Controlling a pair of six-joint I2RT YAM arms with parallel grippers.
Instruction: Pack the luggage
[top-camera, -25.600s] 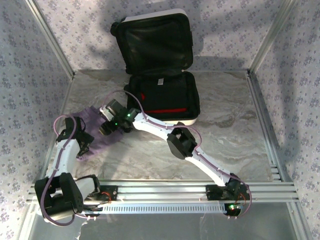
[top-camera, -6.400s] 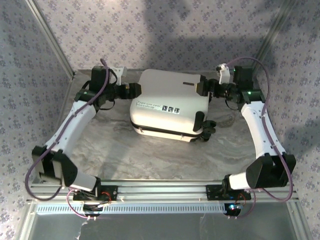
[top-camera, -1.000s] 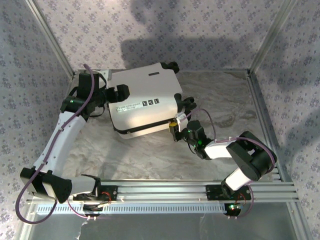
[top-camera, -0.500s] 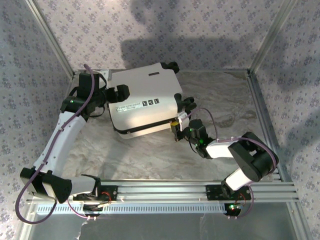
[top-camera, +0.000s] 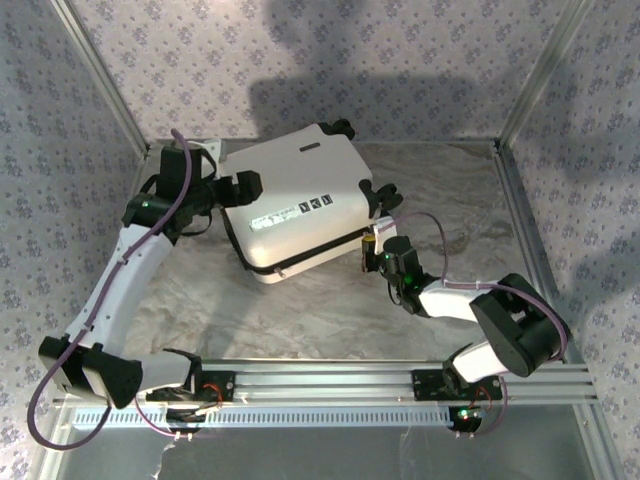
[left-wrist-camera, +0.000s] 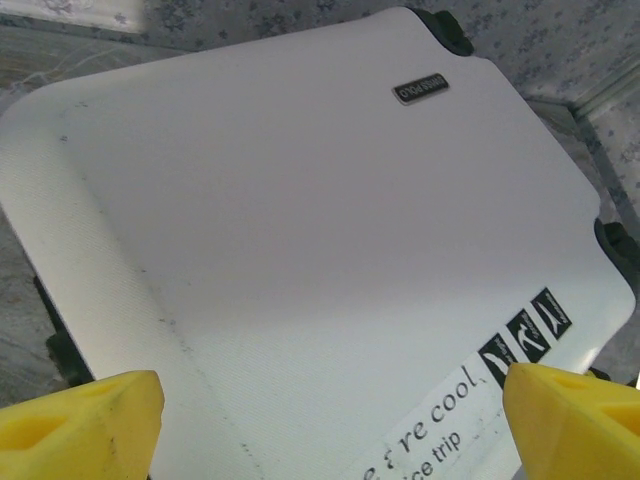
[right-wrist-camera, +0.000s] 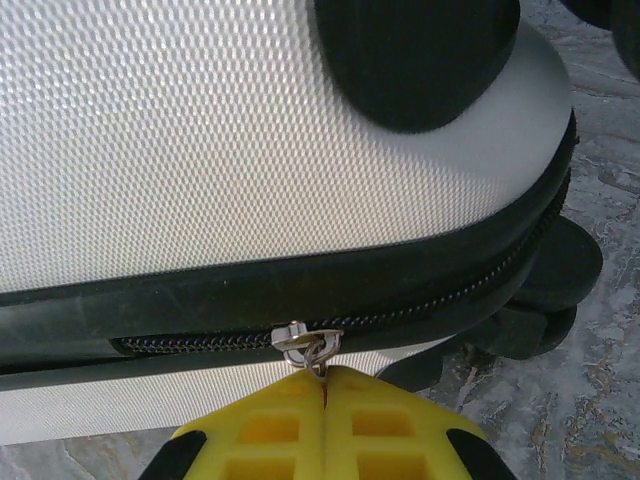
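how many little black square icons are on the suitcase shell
3, in a row on the luggage shell after the printed text: left icon, middle icon, right icon. Other faces are hidden.

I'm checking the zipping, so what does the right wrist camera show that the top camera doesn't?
Right wrist: the metal zipper pull pinched in the shut right gripper, with zipper teeth running toward the corner. Top camera: the left gripper open at the left end of the luggage, and the label strip on its lid. Both: the closed white shell, a black wheel and the marble table.
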